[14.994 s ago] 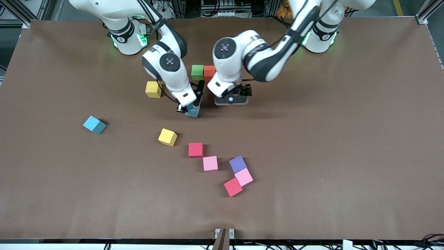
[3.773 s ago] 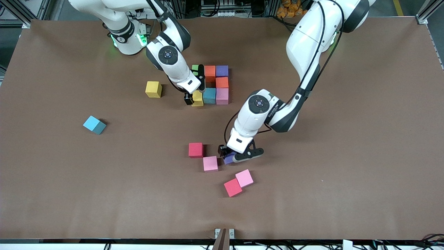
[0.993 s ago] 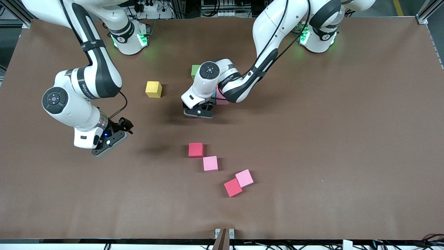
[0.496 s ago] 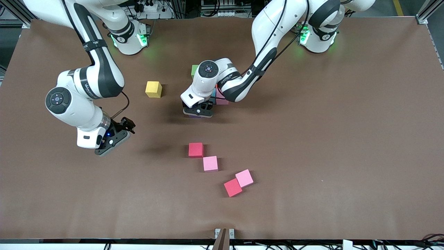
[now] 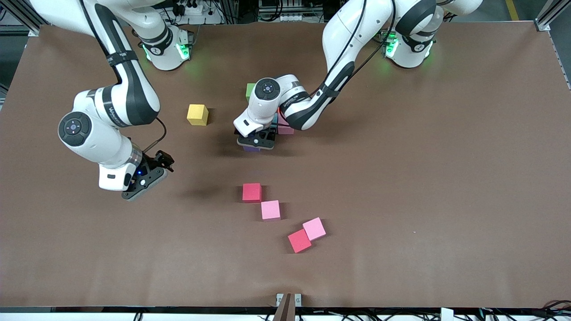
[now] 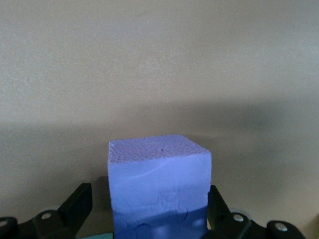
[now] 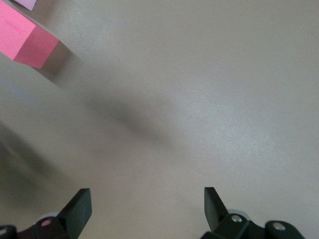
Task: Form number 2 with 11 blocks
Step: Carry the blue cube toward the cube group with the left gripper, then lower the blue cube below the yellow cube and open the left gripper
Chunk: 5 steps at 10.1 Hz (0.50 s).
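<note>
The only lettering in view was a white brand mark on the dark band of each arm: one on the right arm (image 5: 117, 110) and one on the left arm (image 5: 292, 100). Both were too small to be read with certainty. The blocks and the bench carried no writing, labels or numbers.

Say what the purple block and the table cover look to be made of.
Purple block: probably foam, matte; its top is finely pitted and its side shows faint creases.
Table cover: seems to be brown paper or thin matte sheet, flat and without glare; which one is unclear.
</note>
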Motion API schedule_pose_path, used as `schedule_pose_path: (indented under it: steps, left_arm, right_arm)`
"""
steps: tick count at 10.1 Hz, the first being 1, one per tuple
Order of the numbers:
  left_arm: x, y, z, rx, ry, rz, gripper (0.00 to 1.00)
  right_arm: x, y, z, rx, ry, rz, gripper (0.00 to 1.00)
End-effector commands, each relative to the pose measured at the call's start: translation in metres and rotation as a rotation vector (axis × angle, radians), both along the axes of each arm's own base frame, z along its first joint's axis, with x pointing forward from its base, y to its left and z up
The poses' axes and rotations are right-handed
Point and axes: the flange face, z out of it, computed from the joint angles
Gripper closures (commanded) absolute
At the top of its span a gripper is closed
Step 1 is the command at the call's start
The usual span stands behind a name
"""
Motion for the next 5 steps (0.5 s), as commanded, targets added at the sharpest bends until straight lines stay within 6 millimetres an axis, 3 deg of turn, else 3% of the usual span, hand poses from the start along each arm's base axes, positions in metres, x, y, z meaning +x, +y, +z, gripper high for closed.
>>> schedule_pose_path:
  steps: [1, 3, 5]
  left_arm:
    - [0.0, -0.001, 0.008, 0.008, -0.021, 0.008, 0.0]
    - [0.007, 0.0, 0.028, 0.03, -0.019, 0.007, 0.0]
    - [0.015, 0.005, 0.062, 0.044, -0.028, 0.001, 0.0]
  right_arm:
    - [0.004, 0.002, 0.003, 0.015, -0.001, -0.018, 0.0]
    - [0.005, 0.004, 0.005, 0.018, -0.007, -0.02, 0.0]
    - [0.011, 0.011, 0.0, 0.02, -0.001, -0.034, 0.0]
